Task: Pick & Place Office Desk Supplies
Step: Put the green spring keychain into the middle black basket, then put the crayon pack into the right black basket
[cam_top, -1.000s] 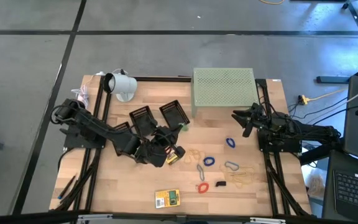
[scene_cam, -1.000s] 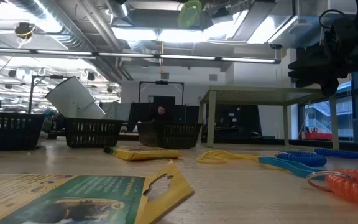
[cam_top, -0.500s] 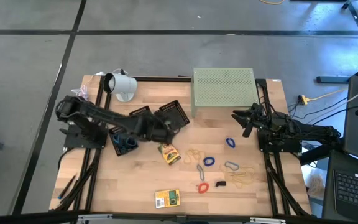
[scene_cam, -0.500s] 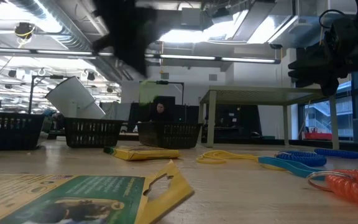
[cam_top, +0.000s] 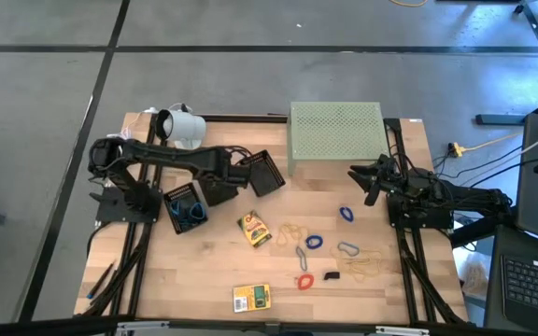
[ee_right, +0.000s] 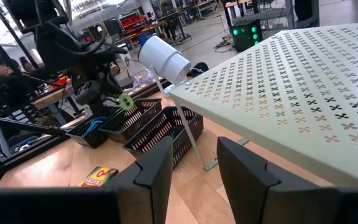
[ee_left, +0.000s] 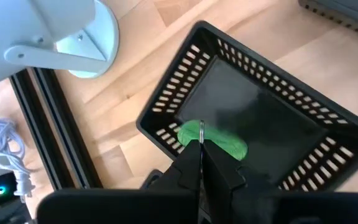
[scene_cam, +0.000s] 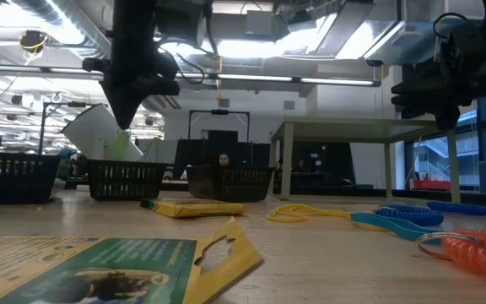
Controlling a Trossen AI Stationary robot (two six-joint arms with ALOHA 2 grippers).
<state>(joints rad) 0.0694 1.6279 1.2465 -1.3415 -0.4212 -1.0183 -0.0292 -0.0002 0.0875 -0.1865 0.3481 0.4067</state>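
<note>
While the left gripper (ee_left: 201, 148) held the green rubber band (ee_left: 215, 139), jaws clamped on it, above the middle black basket (ee_left: 253, 118), it should have lowered before releasing (a band bounces easily). At three o'clock the right gripper (cam_top: 363, 183) waited, jaws apart, holding nothing.

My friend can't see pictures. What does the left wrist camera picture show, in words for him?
The left gripper is shut on a green rubber band and holds it over an empty black basket on the wooden table. Beside the basket is the round base of a white cup-like object, with a black rail and white cables at the table's edge.
</note>
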